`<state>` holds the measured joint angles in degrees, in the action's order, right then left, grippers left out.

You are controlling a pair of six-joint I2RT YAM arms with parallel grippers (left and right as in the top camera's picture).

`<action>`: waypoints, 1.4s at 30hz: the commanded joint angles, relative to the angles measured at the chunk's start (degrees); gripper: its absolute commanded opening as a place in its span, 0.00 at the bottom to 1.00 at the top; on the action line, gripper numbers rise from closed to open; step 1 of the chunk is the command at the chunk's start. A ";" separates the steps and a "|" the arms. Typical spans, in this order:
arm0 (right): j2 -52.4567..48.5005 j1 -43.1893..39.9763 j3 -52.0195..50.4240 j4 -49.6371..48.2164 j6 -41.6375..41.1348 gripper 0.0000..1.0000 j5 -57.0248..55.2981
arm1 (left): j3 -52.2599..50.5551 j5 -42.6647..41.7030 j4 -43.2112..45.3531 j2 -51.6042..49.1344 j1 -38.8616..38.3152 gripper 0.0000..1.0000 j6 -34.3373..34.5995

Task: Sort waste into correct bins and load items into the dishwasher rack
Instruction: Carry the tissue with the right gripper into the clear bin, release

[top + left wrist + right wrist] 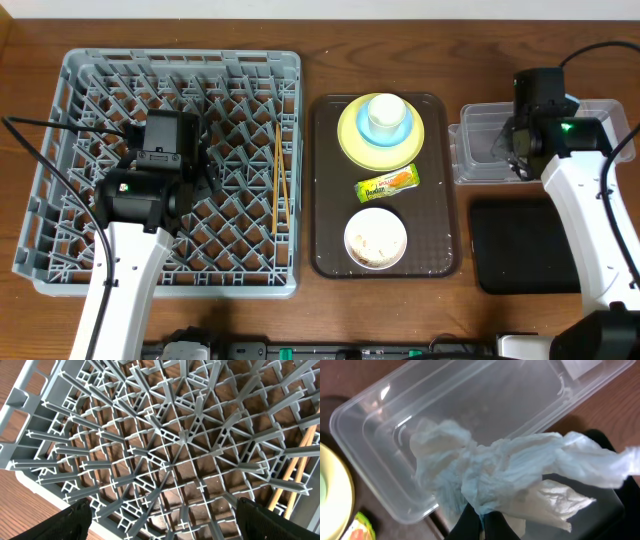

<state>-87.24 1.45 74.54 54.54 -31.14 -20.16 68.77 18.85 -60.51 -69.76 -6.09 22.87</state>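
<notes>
The clear tub (470, 405) lay beneath the right claw (482, 522), black tray (505, 245) beside it; that claw clamped the crumpled napkin (510, 470). The left claw (165, 520) hung spread wide over the rack (175, 440), 2 chopsticks (295, 470) to its right.

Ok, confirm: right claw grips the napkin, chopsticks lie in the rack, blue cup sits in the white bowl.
One slip: the overhead view shows the blue cup on the yellow plate, not in the white bowl. The rest is right.
</notes>
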 commanded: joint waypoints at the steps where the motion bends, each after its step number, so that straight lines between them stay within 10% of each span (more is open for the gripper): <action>1: -0.48 -0.74 0.66 -1.05 0.31 0.01 -1.33 | -0.31 1.16 -0.28 -0.11 0.24 0.93 0.33; 42: -0.55 -0.74 -20.11 -31.26 2.05 0.11 7.76 | -0.31 1.16 -0.28 -0.11 0.24 0.93 0.33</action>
<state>-87.66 1.08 55.09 23.70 -29.50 -13.76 68.77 18.85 -60.49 -69.76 -6.09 22.87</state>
